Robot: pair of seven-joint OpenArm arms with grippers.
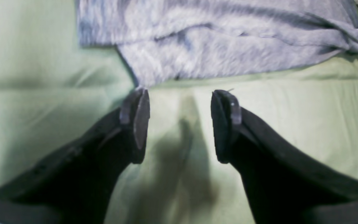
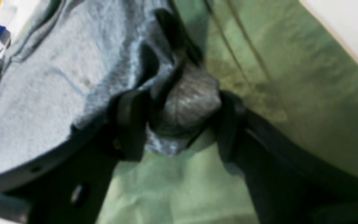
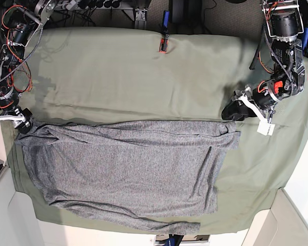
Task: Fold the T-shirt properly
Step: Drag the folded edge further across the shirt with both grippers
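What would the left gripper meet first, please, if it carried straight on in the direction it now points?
Probably the near edge of the T-shirt. The left gripper is open and empty over the green table cloth, with the grey fabric just beyond its fingertips. Depth is unclear; aimed low, it might touch the cloth first.

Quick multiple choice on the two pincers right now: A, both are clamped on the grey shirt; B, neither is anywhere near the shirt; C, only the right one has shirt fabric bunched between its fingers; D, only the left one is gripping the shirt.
C: the right pincer has a wad of the T-shirt between its fingers, while the left pincer stands open over bare green table cloth.
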